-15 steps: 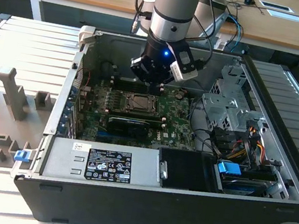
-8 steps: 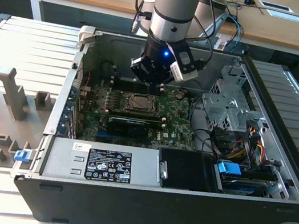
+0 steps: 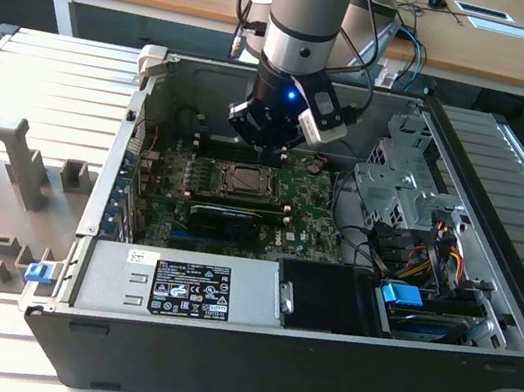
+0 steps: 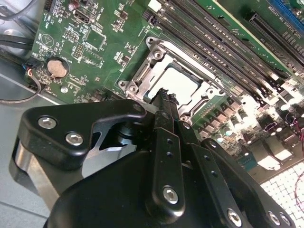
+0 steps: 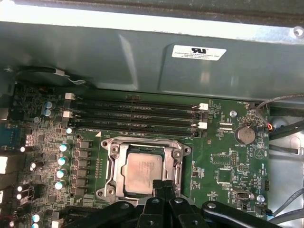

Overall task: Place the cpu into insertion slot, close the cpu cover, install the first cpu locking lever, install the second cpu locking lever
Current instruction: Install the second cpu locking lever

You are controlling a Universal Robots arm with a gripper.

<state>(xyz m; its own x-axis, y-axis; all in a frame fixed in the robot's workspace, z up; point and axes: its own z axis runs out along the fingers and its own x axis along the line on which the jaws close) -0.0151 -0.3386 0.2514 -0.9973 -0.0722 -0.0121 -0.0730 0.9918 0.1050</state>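
Down inside the open black computer case (image 3: 316, 353), the arm's black pincer (image 5: 164, 186) hangs just above the green circuit board (image 5: 223, 161), right at one edge of the square socket with its silver metal frame (image 5: 110, 167). Its fingers (image 4: 164, 102) are pressed together with nothing between them, the tips at the socket's rim. The small flat square chip with a silver-grey metal top (image 5: 142, 172) lies seated in the socket, and the thin metal frame plate with a square window (image 5: 178, 164) lies flat around it in both wrist views. Long narrow black slots (image 5: 137, 116) run beside the socket, between it and the grey case wall (image 5: 142, 61). The case rests on a ribbed grey bench (image 3: 49, 77).
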